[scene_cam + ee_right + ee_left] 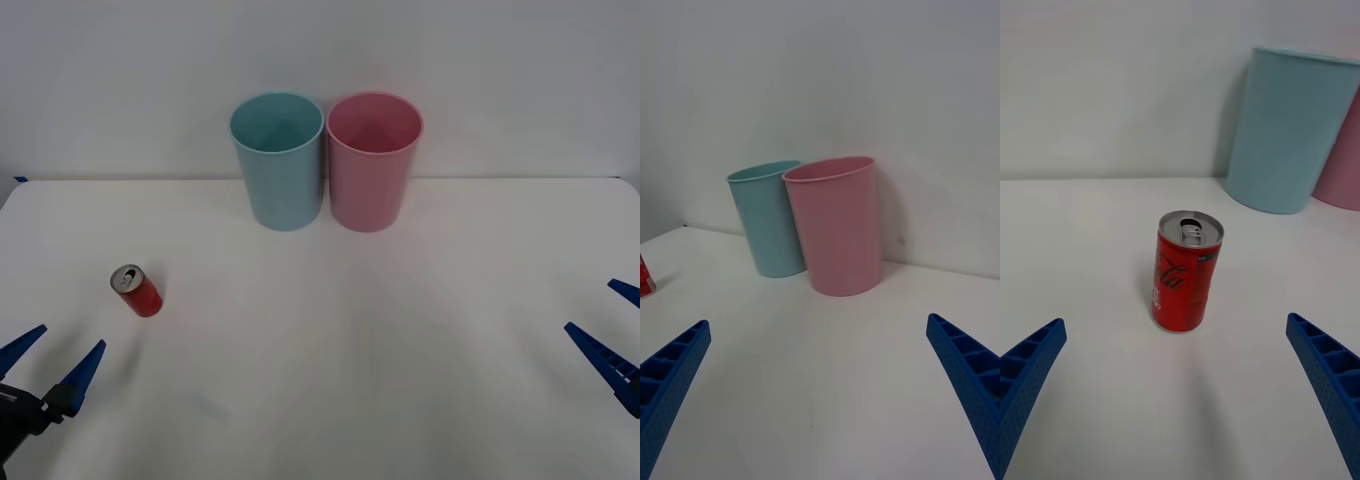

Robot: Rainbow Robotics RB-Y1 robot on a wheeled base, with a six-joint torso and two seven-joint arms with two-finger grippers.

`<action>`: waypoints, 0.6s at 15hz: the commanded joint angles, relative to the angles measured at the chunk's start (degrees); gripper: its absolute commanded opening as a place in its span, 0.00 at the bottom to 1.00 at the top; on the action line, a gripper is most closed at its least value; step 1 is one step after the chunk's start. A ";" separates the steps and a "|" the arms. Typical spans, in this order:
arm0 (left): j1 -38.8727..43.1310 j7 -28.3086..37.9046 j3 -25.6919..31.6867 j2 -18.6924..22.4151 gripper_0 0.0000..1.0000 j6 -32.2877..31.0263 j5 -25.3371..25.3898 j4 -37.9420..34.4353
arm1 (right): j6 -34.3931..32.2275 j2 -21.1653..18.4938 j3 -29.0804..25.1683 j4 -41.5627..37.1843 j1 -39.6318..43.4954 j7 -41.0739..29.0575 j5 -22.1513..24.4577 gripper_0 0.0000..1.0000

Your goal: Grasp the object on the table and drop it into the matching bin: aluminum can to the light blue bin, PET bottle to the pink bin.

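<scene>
A plain white wall backs the wide white bench [330,380] in front of me. My left jaws [55,365] hang low at the near left corner, spread wide, fingers pointing forward toward the aluminum can [136,290]. That red can stands upright on the bench just ahead of them, silver top and pull tab showing, untouched; through my left wrist camera it sits between my two blue fingers [1030,367], apart from both. My right jaws [615,335] rest at the near right edge, also spread wide, with nothing between them. At the far side of the bench the light blue bin [277,160] and the pink bin [374,160] stand upright just beside each other, blue on my left.
</scene>
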 commanded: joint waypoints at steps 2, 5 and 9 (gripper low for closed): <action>-6.02 -3.23 -1.27 0.02 1.00 0.04 -0.02 7.20 | 0.00 0.00 0.00 0.00 0.00 0.00 0.00 1.00; -9.71 -7.10 -2.15 -0.25 1.00 0.12 -0.11 11.69 | 0.00 0.00 0.00 0.00 0.00 0.00 0.00 1.00; -12.70 -9.56 -1.98 -3.24 1.00 2.85 -2.66 13.18 | 0.00 0.00 0.00 0.00 0.00 0.00 0.00 1.00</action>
